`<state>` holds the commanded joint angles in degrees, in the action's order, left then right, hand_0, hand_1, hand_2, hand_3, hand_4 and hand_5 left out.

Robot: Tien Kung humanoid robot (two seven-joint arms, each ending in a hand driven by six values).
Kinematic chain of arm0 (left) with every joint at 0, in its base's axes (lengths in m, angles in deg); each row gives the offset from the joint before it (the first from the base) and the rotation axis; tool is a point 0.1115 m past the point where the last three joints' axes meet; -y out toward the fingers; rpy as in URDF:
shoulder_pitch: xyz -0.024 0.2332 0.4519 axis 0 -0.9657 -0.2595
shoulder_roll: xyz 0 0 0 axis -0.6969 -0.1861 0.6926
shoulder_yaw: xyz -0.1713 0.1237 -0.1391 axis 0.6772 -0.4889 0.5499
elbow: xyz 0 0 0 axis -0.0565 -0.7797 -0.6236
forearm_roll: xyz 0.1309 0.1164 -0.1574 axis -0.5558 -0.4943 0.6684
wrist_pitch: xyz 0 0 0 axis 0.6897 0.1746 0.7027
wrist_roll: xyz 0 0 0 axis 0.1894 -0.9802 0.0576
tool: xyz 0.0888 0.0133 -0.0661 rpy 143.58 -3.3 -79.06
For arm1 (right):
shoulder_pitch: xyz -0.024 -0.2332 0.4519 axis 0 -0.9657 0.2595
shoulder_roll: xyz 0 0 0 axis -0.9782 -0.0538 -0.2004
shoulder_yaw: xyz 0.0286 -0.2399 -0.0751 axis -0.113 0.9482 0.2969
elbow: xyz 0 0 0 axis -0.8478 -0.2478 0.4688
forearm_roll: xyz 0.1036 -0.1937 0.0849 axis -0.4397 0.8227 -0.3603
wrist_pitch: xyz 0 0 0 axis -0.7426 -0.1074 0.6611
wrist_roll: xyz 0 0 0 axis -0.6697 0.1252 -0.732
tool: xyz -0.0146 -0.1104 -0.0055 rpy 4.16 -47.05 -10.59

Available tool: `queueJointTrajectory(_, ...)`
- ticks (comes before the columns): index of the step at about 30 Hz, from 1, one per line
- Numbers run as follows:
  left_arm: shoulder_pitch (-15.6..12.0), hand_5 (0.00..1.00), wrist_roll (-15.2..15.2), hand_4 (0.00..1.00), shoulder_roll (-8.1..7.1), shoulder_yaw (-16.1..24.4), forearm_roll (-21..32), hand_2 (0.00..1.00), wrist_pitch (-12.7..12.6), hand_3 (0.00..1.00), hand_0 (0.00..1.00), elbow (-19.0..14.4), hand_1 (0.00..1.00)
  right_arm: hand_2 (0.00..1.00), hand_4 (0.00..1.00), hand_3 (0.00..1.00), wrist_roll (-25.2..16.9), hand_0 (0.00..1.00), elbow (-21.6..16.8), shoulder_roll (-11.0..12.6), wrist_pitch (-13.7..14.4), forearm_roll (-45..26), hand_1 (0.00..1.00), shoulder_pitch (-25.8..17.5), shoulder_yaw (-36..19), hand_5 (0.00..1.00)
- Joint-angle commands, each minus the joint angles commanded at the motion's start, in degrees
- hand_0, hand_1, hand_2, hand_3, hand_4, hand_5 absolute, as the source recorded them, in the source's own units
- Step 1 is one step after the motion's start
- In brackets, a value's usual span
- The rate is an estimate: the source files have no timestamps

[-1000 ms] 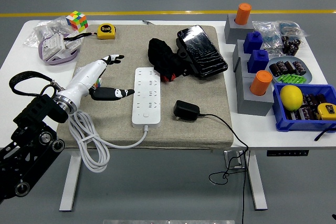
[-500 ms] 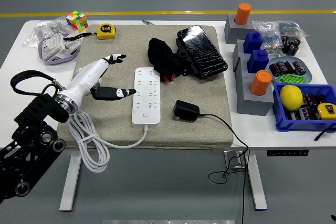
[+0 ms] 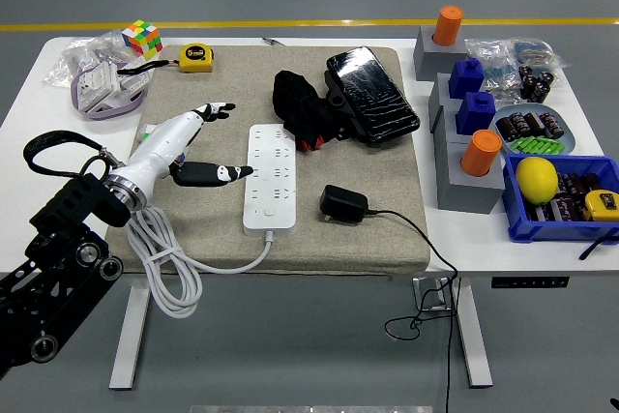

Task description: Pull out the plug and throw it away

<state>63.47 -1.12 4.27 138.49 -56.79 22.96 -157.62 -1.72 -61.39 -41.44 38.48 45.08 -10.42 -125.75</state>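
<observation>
— Where's the plug (image 3: 342,204)?
— Already out — lying on the mat (image 3: 387,229), right of the strip (image 3: 272,176). My left hand (image 3: 190,138) hovers spread, holding nothing.
— Then?
— Cross over the strip, pinch its body, not the cord.

I see my left hand (image 3: 184,142): white shell, black-tipped fingers, silver wrist ring, black jointed arm with looping cable.

Left hand (image 3: 189,147) low over the table, fingers spread, empty.
</observation>
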Motion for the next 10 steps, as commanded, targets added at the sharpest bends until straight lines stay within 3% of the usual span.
queueJointTrajectory(10, 0.14, 0.409, 0.02, 0.946, 0.22, -0.40, 0.04, 0.888, 0.28, 0.927, 0.820, 0.27, 0.871, 0.669, 0.971, 0.568, -0.19, 0.569, -0.03, -0.15, -0.09, -0.14, 0.644, -0.12, 0.06, 0.492)
